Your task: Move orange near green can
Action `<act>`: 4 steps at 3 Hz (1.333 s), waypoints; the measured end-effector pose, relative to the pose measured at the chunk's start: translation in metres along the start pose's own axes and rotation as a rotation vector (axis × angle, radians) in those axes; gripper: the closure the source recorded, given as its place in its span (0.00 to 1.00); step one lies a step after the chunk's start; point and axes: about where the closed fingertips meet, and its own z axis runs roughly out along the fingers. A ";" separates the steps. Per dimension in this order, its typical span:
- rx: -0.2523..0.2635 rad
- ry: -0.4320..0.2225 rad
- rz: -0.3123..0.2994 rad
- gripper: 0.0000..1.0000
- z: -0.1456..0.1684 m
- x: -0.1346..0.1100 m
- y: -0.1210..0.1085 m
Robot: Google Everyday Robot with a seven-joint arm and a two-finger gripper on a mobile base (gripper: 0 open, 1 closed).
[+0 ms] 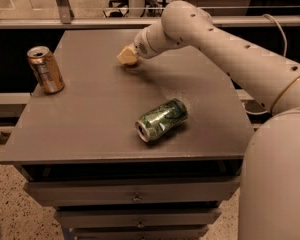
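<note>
Orange not visible on desk (90, 109); tool (127, 56) sits low at far side, open or closed unreadable. Likely grasp step. Next: carry toward green can (161, 119), lying sideways.

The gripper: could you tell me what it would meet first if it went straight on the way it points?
Probably the tabletop just ahead: the gripper, over the table's far part, points left and slightly down. Further that way stands the soda can, though depth is unclear.
</note>
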 end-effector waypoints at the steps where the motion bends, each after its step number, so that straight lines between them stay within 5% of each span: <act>1: 0.016 -0.005 -0.025 0.85 -0.015 -0.006 -0.008; 2: 0.025 -0.024 -0.053 1.00 -0.047 -0.010 -0.022; 4: 0.064 -0.106 -0.019 1.00 -0.147 0.024 -0.063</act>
